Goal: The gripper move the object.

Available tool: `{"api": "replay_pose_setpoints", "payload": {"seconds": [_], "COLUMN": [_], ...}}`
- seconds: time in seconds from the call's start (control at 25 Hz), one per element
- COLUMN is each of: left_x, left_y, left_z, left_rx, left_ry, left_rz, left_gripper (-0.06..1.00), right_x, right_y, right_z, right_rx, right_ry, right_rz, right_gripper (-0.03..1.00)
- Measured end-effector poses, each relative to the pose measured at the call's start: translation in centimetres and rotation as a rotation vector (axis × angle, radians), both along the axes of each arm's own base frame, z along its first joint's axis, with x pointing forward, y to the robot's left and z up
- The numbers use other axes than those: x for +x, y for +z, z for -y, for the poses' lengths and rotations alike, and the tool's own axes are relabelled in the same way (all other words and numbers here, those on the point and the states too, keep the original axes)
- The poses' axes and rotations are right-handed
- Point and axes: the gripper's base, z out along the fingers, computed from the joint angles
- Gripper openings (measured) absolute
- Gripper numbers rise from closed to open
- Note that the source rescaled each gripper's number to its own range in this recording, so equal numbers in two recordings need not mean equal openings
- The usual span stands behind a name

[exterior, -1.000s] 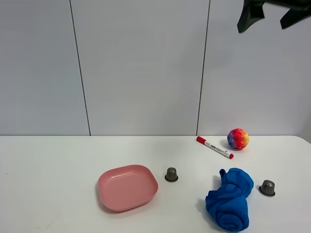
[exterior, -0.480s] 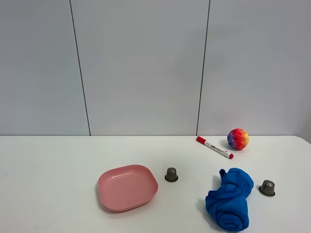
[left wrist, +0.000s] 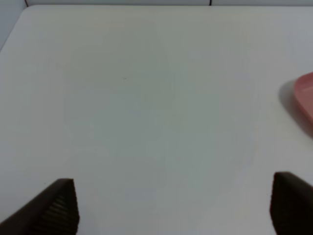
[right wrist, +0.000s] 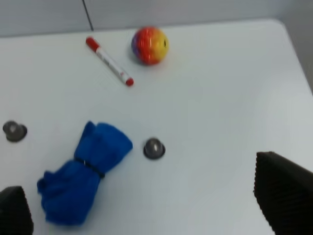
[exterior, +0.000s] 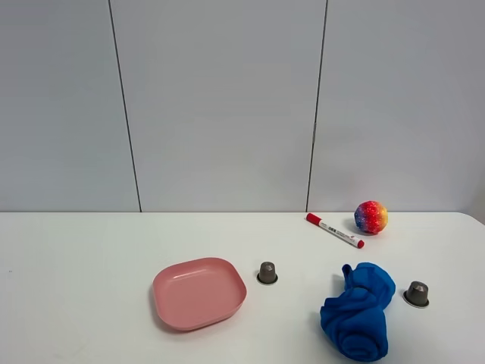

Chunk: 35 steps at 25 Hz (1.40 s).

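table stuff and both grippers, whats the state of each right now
pink plate: upright, empty
blue cloth: rolled in a bundle, lying flat
red marker: capped, lying flat
colourful ball: resting beside the marker tip
left capsule: standing dome up
right capsule: standing dome up
left gripper: open, empty
right gripper: open, empty

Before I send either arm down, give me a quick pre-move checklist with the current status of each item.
1. Left claw open and empty: ok, fingertips spread wide over bare table.
2. Right claw open and empty: ok, nothing between its fingertips.
3. Arms clear of the objects: ok, neither arm appears in the high view.
4. Pink plate empty: ok.
5. Objects separate and reachable from above: ok for both capsules, ball and marker; blue cloth lies bundled close to the right capsule.
6. Which object to move: cannot tell.
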Motion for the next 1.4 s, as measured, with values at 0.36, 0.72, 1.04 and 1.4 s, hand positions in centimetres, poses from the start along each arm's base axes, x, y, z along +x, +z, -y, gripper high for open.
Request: {"api": "replay_pose_setpoints", "payload": {"seconds": [0.36, 0.72, 1.04, 1.4], "left_x": [0.0, 0.0, 0.0, 0.0], "left_y": [0.0, 0.0, 0.0, 0.0], "left_z": [0.0, 0.0, 0.0, 0.0], "left_rx": [0.0, 0.0, 0.0, 0.0], "left_ry": [0.0, 0.0, 0.0, 0.0], "left_rz": [0.0, 0.0, 0.0, 0.0], "left_gripper": [1.0, 1.0, 1.0, 1.0], "right_x": [-4.2, -7.6, -8.4, -8.4], "right_y": [-5.3, -7.3, -7.4, -7.4], "right_z": [2.3, 2.3, 2.4, 2.0], "right_rx": [0.028, 0.099, 0.108, 0.069], "right_ry": [-0.241, -0.266, -0.264, -0.278], "right_rz": [-0.084, 0.055, 0.101, 0.1], "right_gripper": [0.72, 0.72, 0.71, 0.71]}}
